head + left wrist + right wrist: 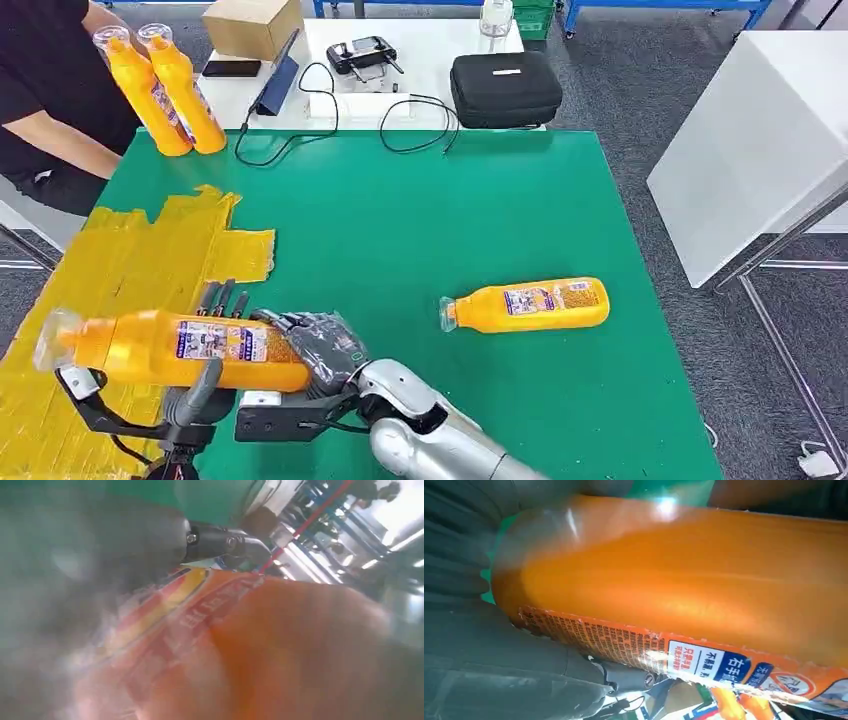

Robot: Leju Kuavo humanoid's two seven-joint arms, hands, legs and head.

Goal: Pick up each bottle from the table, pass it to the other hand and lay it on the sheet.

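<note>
Here the right hand's fingers (222,297) clamp one orange bottle (180,347) at the yellow sheet's (120,262) edge.

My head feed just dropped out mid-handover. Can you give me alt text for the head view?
Both hands hold an orange bottle level above the near left of the green table, the right hand at its base and the left hand under its middle, beside the yellow sheet. A second bottle lies on the table, and two more stand upright beside a person at the far left corner.
</note>
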